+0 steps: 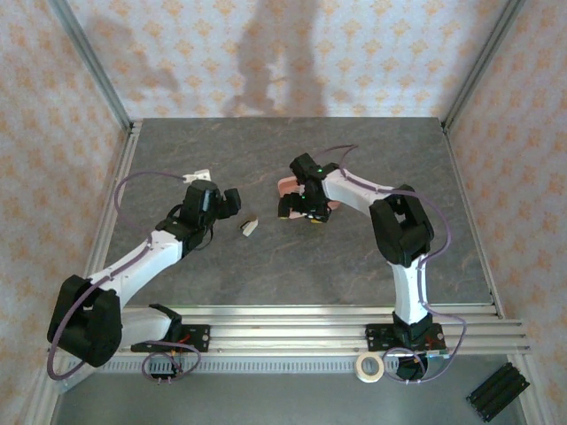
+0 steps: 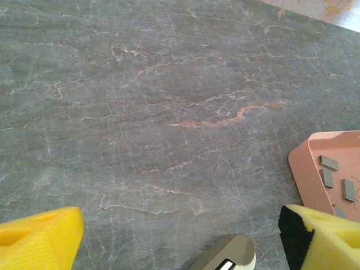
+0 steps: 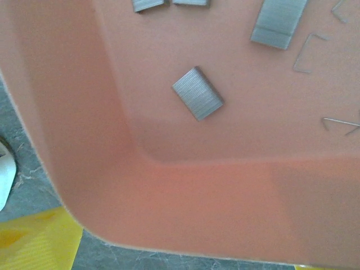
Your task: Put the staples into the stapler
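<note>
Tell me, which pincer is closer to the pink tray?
The right. The right pincer hovers directly over the tray, while the left pincer is off to the tray's left, over the table by the stapler.

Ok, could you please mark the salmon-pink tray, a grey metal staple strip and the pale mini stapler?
salmon-pink tray (image 3: 197,191): right wrist, inner wall
grey staple strip (image 3: 197,93): right wrist, middle
pale mini stapler (image 1: 249,227): top external, body

Soft even light — wall shadows
</note>
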You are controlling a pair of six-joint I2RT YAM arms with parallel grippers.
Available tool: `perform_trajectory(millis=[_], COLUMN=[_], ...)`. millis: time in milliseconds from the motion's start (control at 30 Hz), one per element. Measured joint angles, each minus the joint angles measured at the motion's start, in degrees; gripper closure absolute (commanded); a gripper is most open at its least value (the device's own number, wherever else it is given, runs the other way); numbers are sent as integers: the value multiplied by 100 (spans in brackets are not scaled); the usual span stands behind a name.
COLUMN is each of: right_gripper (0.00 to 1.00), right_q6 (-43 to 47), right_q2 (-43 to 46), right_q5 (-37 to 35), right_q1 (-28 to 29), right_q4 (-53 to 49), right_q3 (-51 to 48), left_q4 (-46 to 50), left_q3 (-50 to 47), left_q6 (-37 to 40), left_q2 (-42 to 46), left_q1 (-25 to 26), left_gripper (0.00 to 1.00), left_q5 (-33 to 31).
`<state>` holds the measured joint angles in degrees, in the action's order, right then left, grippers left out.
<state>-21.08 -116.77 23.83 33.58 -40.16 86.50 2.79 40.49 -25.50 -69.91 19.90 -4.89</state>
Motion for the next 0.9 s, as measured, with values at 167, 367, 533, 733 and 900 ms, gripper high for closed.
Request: perform_trajectory(millis=[167,367,533,733,900], right_gripper=[12,12,11,13,16], right_q6=[0,-258,-599,-879,-916], right_q2=[234,1497,2754,3644,4026], right_q5=[162,-103,-444,-629,-835], right_q1=[0,-7,-450,-2065,-3198], right_q4=[2,-57,-109,-378,-608], right_q3=[-188,-1014,-1963,-3073,-3672], left_q4=[68,129,133,190,192], left_q3=[42,70,70,94,109], left_q6=[-2,-50,-94,-122,-162], left_q2=[2,55,61,0,-37], left_q1=[0,0,13,129,173], left_gripper=[13,13,14,15,15], left_q5=[188,431,680,946,1043])
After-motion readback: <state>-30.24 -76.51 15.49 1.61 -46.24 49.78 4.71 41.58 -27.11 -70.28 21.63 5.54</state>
